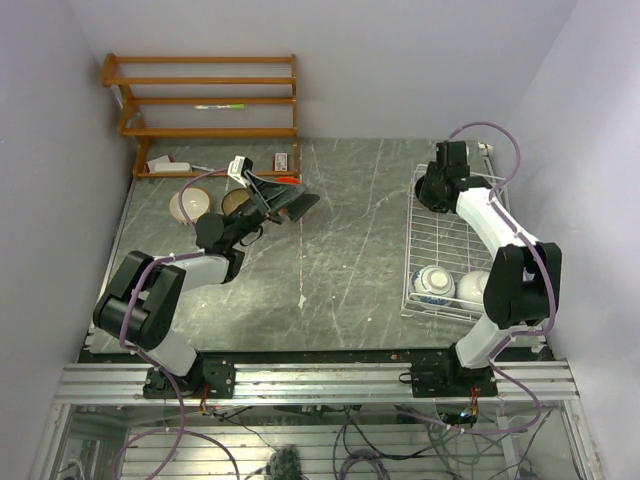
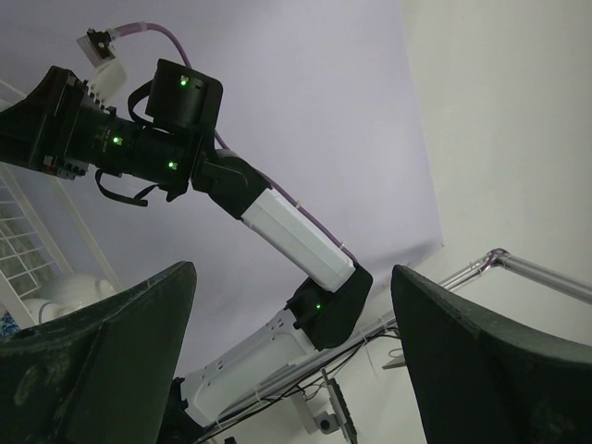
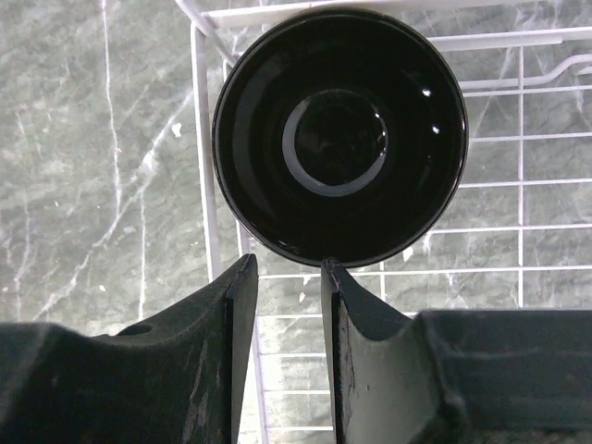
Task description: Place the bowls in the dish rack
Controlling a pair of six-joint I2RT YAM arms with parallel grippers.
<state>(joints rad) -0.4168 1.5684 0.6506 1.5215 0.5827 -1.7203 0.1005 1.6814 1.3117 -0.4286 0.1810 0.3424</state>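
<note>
Firstly, surface and room: table [image 1: 340, 250] of dark grey-green stone with white veins, set in a corner of plain pale walls. A wooden shelf unit [image 1: 200, 100] stands at the far left, with a green pen-like item [image 1: 220, 106] on one board. The dish rack [image 1: 411, 250], of white wire, lies along the table's right side.

Bowls, location:
- blue-and-white bowl [image 1: 433, 283] and white bowl [image 1: 472, 288], side by side at the rack's near end
- dark bowl [image 3: 338, 139], glossy with a pale ring at its centre, in the rack's far left corner (right wrist view)
- cream-white bowl [image 1: 190, 207] and tan-brown bowl [image 1: 235, 200], just beside each other on the table at far left

Hidden or unclear:
- Only a sliver of the orange-red bowl [image 1: 288, 180] shows behind the left arm.
- The right wrist covers the dark bowl in the overhead view, and whether it sits upright or upturned cannot be told.
- The small items at the shelf's foot are too small to name.

Jaws:
- The left gripper [image 2: 294, 277] is raised above the table's far middle. Its fingers are spread wide with nothing between them, and its camera looks up at the wall and the right arm.
- The right gripper [image 3: 289, 268] is over the rack's far end, fingers drawn in to a narrow gap. Only rack wire and stone show through the gap, and it grasps nothing. The tips sit at the dark bowl's near rim, but whether they touch it cannot be told.
</note>
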